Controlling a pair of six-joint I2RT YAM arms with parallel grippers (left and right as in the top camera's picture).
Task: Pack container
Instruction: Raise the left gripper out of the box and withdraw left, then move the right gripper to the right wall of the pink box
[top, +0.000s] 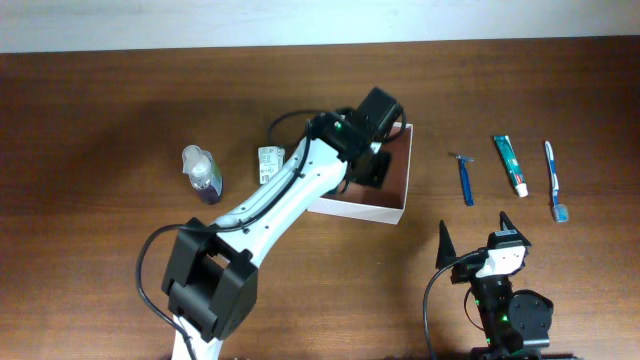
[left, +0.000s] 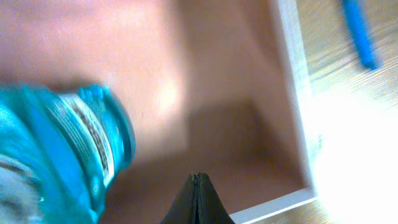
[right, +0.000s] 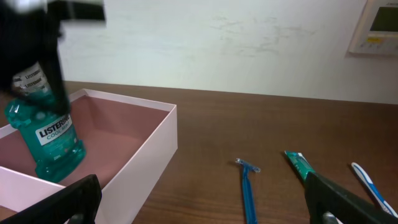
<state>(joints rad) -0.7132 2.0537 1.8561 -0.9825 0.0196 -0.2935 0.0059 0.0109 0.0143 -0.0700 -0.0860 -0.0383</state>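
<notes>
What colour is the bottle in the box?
The bottle is teal; clearest in the right wrist view.

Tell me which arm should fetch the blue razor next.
Right. The right gripper stands open and close to the blue razor, on its own side. The left gripper is shut over the container, farther from the razor.

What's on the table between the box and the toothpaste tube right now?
Just the blue razor, lying apart from both the container and the toothpaste tube; the overhead view shows it.
</notes>
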